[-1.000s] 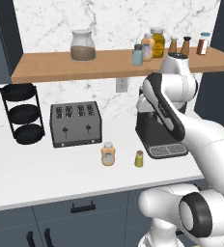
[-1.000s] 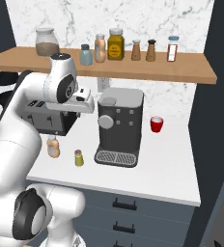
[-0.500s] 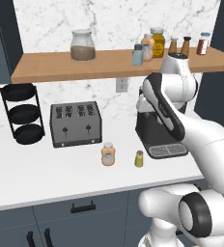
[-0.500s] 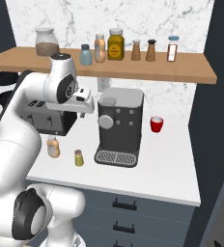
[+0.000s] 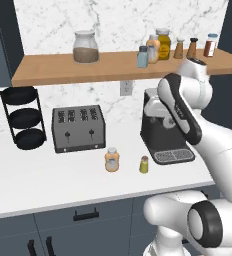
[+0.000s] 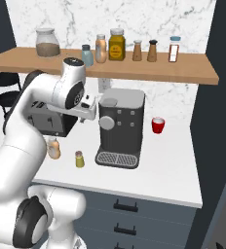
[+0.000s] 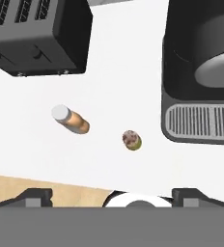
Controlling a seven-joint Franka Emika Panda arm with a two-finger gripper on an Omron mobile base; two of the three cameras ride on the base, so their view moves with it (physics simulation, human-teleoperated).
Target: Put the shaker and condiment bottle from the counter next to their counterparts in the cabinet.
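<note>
Fingers [image 7: 112, 193] spread wide, nothing held, high above surface [image 5: 48, 175]. Shaker [image 5: 144, 164] & orange bottle [image 5: 112, 159] upright side by side btwn toaster [image 5: 78, 128] and coffee machine [image 5: 163, 135], not touching.

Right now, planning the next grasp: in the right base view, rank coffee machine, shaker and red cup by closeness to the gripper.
1. coffee machine, beside the gripper.
2. shaker, below on the counter.
3. red cup, past the machine.
</note>
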